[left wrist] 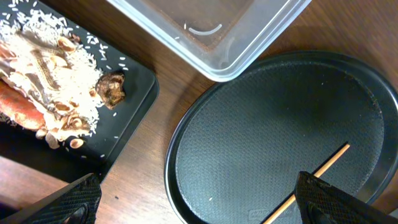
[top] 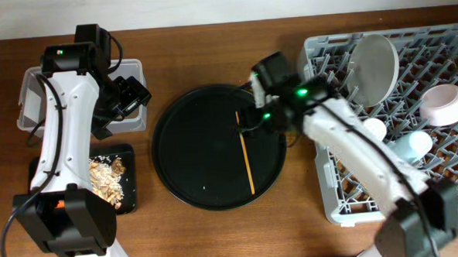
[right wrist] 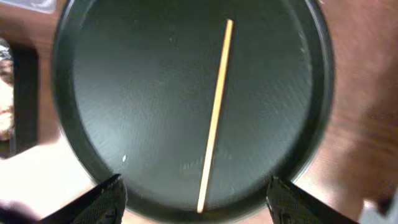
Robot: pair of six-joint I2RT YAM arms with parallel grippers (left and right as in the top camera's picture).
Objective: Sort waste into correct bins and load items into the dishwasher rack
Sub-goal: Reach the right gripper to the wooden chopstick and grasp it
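We see the thin wooden stick [top: 245,152] lying flat on the big round black tray [top: 183,146] at mid-tabletop, the right pincer [right wrist: 197,202] hovering wide and empty above it, while the left pincer [left wrist: 199,202], even wider, hangs beside the shallow black rectangular tray [top: 131,196] toward the left edge.

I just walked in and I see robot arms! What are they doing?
They are tidying up. The plate, bowl and two cups sit in the grey dishwasher rack, and rice scraps lie in the small black tray. The right hand hovers open above the wooden stick on the round black tray. The left hand is open and empty near the clear tub.
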